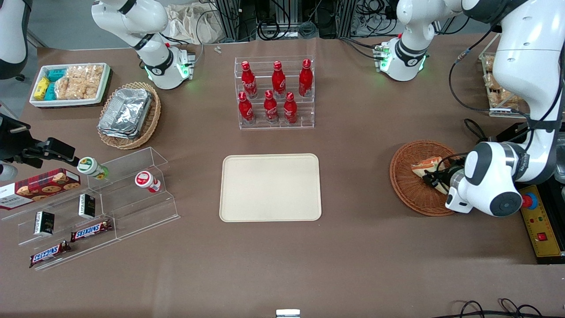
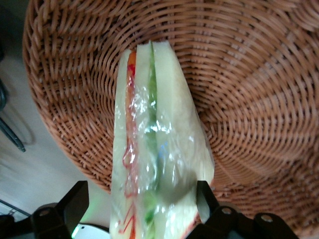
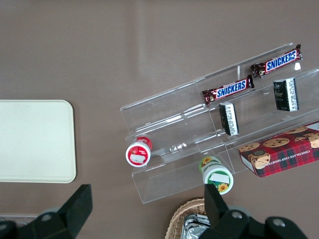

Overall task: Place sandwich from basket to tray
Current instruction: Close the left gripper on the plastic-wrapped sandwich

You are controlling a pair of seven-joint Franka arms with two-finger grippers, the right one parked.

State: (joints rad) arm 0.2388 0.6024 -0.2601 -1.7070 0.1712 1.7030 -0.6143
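Observation:
The clear-wrapped sandwich [image 1: 426, 167] lies in the dark wicker basket [image 1: 410, 194] toward the working arm's end of the table. In the left wrist view the sandwich [image 2: 159, 149] shows its orange-red and green filling stripes over the basket [image 2: 249, 89]. My left gripper [image 1: 435, 179] is down in the basket and open, and in the left wrist view the gripper [image 2: 141, 199] has one finger on each side of the sandwich's wide end. One finger [image 2: 204, 196] touches the wrap; the other [image 2: 77, 201] stands a little apart. The cream tray [image 1: 270, 187] lies bare at the table's middle.
A clear rack of red bottles [image 1: 274, 92] stands farther from the front camera than the tray. A control box [image 1: 540, 225] sits beside the basket at the table's end. Toward the parked arm's end are a tan basket of foil containers [image 1: 128, 115] and clear snack shelves [image 1: 97, 207].

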